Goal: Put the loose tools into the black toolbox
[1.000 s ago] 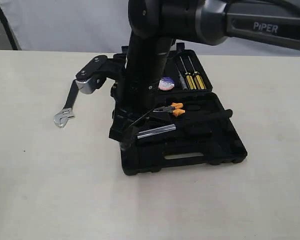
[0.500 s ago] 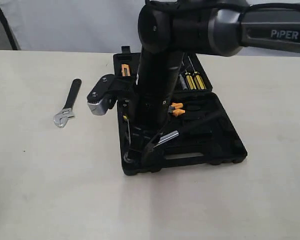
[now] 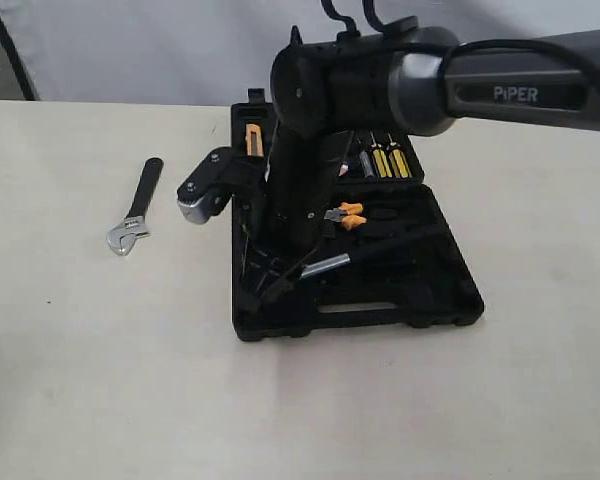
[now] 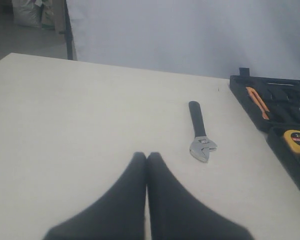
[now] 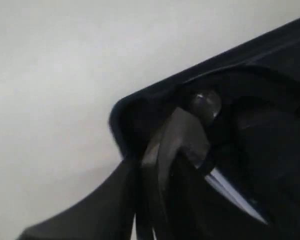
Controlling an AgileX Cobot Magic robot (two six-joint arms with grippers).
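The black toolbox (image 3: 420, 290) lies open in the middle of the table. My right arm reaches across it. My right gripper (image 3: 265, 288) is down at the box's front left corner, shut on the head of the steel claw hammer (image 3: 327, 266). The hammer's black handle lies slanted across the front half. In the right wrist view the hammer head (image 5: 190, 127) sits between the fingers of the right gripper (image 5: 162, 167), just inside the toolbox corner (image 5: 140, 107). The silver wrench (image 3: 132, 212) lies on the table left of the box. My left gripper (image 4: 146, 156) is shut and empty, short of the wrench (image 4: 200, 132).
Orange-handled pliers (image 3: 346, 215), yellow-handled screwdrivers (image 3: 385, 162) and an orange knife (image 3: 253, 140) sit in the box. A yellow tape measure (image 4: 296, 140) rests in the toolbox (image 4: 240, 85). A white backdrop stands behind the table.
My right arm has lowered the gripper onto the box's front left corner. The toolbox has slid slightly left and back. The wrench has not moved.
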